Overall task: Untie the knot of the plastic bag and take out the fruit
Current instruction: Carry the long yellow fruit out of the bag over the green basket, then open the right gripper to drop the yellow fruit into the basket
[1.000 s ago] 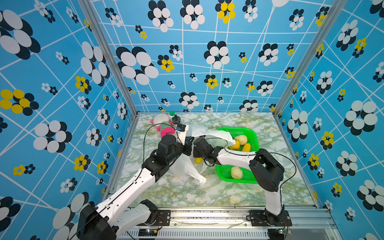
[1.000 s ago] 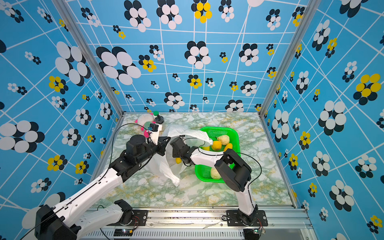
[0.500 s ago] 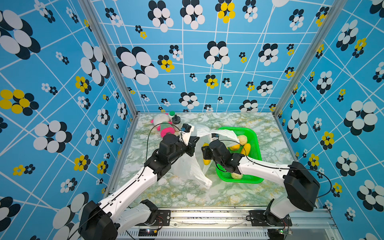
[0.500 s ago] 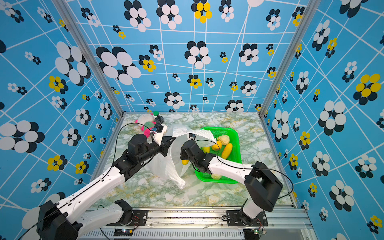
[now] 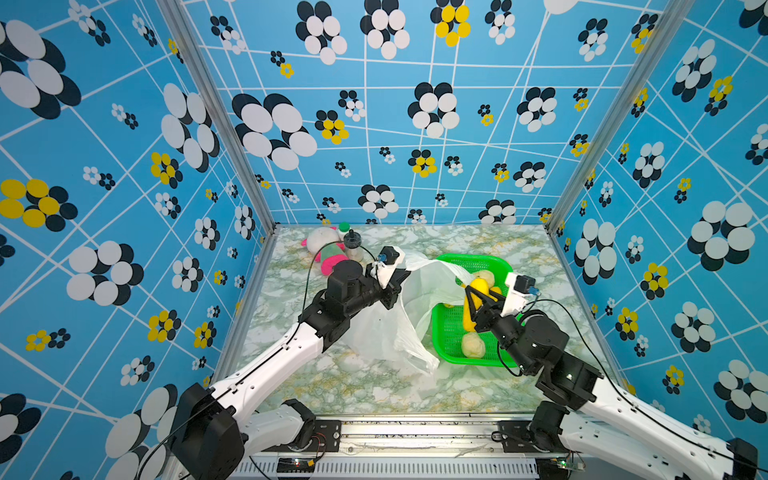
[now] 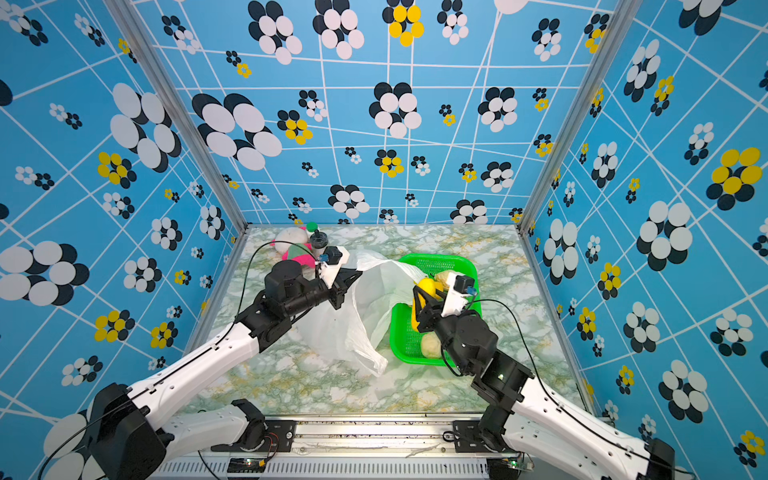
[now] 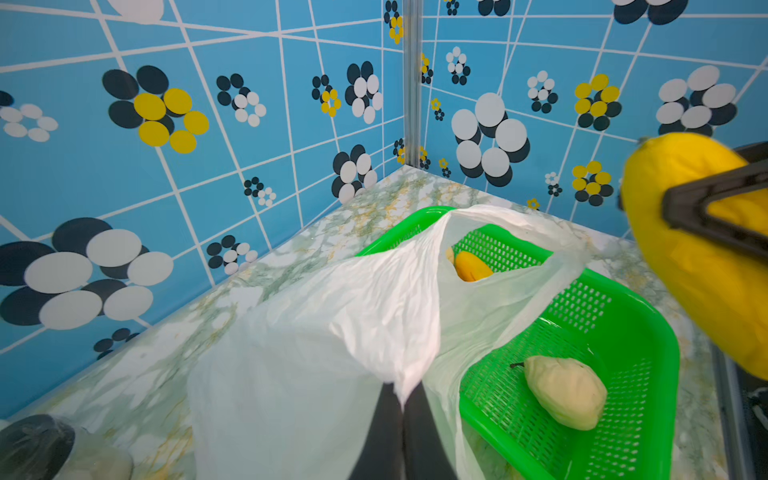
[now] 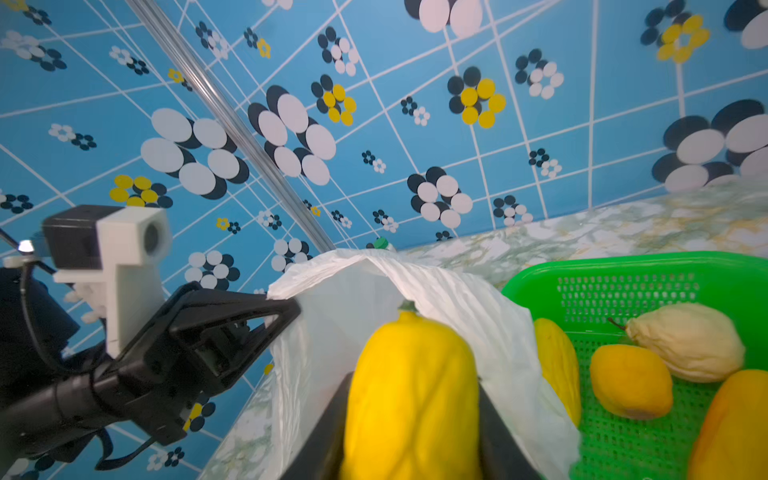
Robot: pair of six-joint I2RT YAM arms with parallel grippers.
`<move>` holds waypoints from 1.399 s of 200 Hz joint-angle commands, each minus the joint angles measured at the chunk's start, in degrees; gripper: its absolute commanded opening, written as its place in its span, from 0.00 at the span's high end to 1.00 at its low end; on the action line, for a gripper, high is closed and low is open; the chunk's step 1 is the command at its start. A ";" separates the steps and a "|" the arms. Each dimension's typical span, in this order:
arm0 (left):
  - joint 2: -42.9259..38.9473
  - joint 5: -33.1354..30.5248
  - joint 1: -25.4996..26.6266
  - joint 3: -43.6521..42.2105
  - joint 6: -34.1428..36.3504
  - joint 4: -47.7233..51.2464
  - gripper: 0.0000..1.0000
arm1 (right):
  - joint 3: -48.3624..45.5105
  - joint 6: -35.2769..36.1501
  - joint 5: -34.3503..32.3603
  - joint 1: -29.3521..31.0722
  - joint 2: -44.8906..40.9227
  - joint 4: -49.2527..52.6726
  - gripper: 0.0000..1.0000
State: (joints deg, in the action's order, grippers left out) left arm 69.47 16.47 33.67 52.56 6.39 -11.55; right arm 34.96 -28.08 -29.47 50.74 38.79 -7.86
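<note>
Fruit removal is in progress. The left jaws are pressed shut on the rim of the plastic bag [image 5: 390, 328] and hold its mouth lifted and open above the worktop [image 5: 353, 386]. One edge of the bag is draped over the rim of the green basket [image 5: 446, 332]. No knot is visible, so untying is judged complete. The right jaws stand partly open and clamp a long yellow fruit [image 5: 477, 287], carried in the air and apparently over the basket. One second ago the right jaws were reaching into the bag mouth, close to the left jaws. Half a second ago they were between bag and basket with the yellow fruit. The fruit is now clear of the bag, so one more piece counts as extracted, and lowering and release into the basket is the likely remaining step. A cream fruit [image 5: 472, 345] and several other pieces already lie in the basket. Whether any fruit remains in the bag cannot be told.
</note>
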 commanded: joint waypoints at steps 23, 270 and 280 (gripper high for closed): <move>6.98 0.66 -8.69 10.59 8.04 -1.14 1.00 | 0.97 -0.22 -11.97 -5.07 2.74 10.08 0.61; -6.87 9.77 -9.27 -7.06 1.08 -5.02 1.00 | 2.97 -23.31 2.97 -19.89 39.01 8.70 0.05; -6.54 8.82 -9.21 -6.69 0.25 -4.98 1.00 | 2.44 -22.81 2.20 -19.81 36.81 9.17 0.05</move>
State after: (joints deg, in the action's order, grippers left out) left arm 63.02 28.67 23.90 44.31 9.23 -15.16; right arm 38.33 -51.48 -24.05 31.14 80.47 1.54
